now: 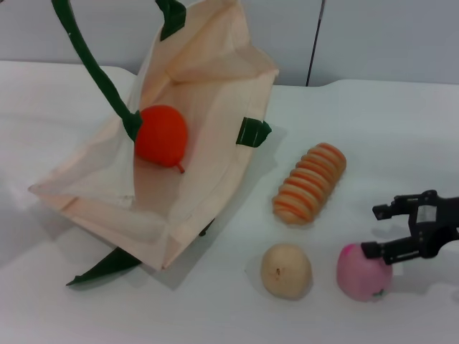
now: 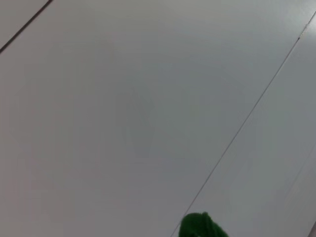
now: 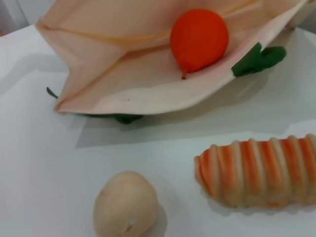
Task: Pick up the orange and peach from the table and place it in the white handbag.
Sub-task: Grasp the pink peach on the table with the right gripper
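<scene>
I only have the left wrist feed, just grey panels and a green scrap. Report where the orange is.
Observer: The bright orange-red round fruit lies inside the cream-white fabric tote.
Operator: Now give me the peach.
Observer: The pale pink round peach sits on the white table, outside the tote.
Operator: Tell me where the right gripper is.
Observer: The right gripper is open right at the peach, not closed on it.

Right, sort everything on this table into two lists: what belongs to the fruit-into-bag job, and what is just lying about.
Part of the job:
- orange, already inside the bag
- peach, on the table, right gripper open beside it
- white handbag, lying open, one green handle raised

Just lying about:
- striped oblong piece
- beige round fruit

The left gripper is not in view.
</scene>
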Controlling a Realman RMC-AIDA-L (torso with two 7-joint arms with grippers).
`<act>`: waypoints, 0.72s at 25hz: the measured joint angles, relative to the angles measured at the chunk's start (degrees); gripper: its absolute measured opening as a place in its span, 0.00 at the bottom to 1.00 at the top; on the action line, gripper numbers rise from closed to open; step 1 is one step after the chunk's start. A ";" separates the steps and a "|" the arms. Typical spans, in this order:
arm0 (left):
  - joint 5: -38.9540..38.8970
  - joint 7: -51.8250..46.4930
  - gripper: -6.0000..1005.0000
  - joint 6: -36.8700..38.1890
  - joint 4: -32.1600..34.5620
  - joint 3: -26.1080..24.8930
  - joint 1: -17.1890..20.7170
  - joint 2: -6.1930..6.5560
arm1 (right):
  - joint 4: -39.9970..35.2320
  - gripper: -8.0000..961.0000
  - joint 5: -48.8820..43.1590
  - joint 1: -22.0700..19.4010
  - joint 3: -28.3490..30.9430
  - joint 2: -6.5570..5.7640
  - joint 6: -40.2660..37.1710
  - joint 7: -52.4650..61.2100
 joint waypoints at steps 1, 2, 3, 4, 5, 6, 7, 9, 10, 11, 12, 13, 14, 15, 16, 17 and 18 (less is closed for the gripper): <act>0.00 0.00 0.13 0.01 0.00 -0.03 -0.03 0.00 | 0.13 0.88 -0.02 -0.05 -0.90 0.00 -0.27 0.39; -0.01 0.00 0.13 0.02 0.00 -0.06 -0.06 0.00 | 0.18 0.88 -0.03 -0.08 -1.58 0.00 -0.73 0.59; -0.02 -0.01 0.13 0.02 0.00 -0.06 -0.07 -0.01 | 0.22 0.88 -0.03 -0.13 -2.23 0.00 -1.46 0.75; -0.02 -0.01 0.13 0.03 0.00 -0.06 -0.07 -0.01 | 0.22 0.88 -0.05 -0.15 -2.58 0.00 -2.28 0.75; -0.02 -0.02 0.13 0.03 0.00 -0.06 -0.07 -0.02 | 0.14 0.88 -0.06 -0.16 -2.85 0.00 -3.15 0.77; -0.02 -0.02 0.13 0.04 0.00 -0.06 -0.04 -0.02 | 0.02 0.88 -0.06 -0.17 -3.06 0.00 -3.93 0.79; -0.02 -0.02 0.13 0.05 0.00 -0.05 -0.02 -0.02 | -0.04 0.88 -0.07 -0.19 -3.33 0.00 -4.59 0.85; -0.02 -0.03 0.13 0.06 0.00 -0.04 0.01 -0.02 | -0.13 0.88 -0.08 -0.28 -4.12 0.00 -5.79 0.91; -0.03 -0.03 0.13 0.06 0.00 -0.03 0.03 -0.02 | -0.12 0.87 -0.08 -0.34 -4.68 0.00 -6.16 1.11; -0.03 -0.03 0.13 0.06 0.00 -0.03 0.03 -0.02 | -0.06 0.87 -0.09 -0.41 -5.34 0.00 -6.47 1.38; -0.03 -0.03 0.13 0.06 0.00 -0.03 0.03 -0.02 | 0.06 0.87 -0.09 -0.45 -6.10 0.00 -6.46 1.96; -0.03 -0.03 0.13 0.05 0.00 -0.03 0.04 -0.02 | 0.16 0.87 -0.09 -0.48 -6.79 0.00 -6.35 2.50; -0.03 -0.03 0.13 0.06 0.00 -0.03 0.04 -0.02 | 0.26 0.87 -0.09 -0.50 -7.54 0.01 -6.16 3.04; -0.03 -0.03 0.13 0.06 0.00 -0.03 0.03 -0.02 | 0.33 0.87 -0.09 -0.50 -8.21 0.10 -6.05 3.40; -0.03 -0.03 0.13 0.06 0.00 -0.03 0.03 -0.02 | 0.38 0.87 -0.09 -0.49 -8.65 0.19 -5.92 3.65; -0.03 -0.03 0.13 0.06 0.00 -0.09 0.03 -0.02 | 0.42 0.87 -0.09 -0.42 -8.93 0.25 -5.71 3.79; -0.03 -0.03 0.13 0.06 0.00 -0.15 0.03 -0.02 | 0.45 0.87 -0.09 -0.34 -8.98 0.32 -5.23 4.02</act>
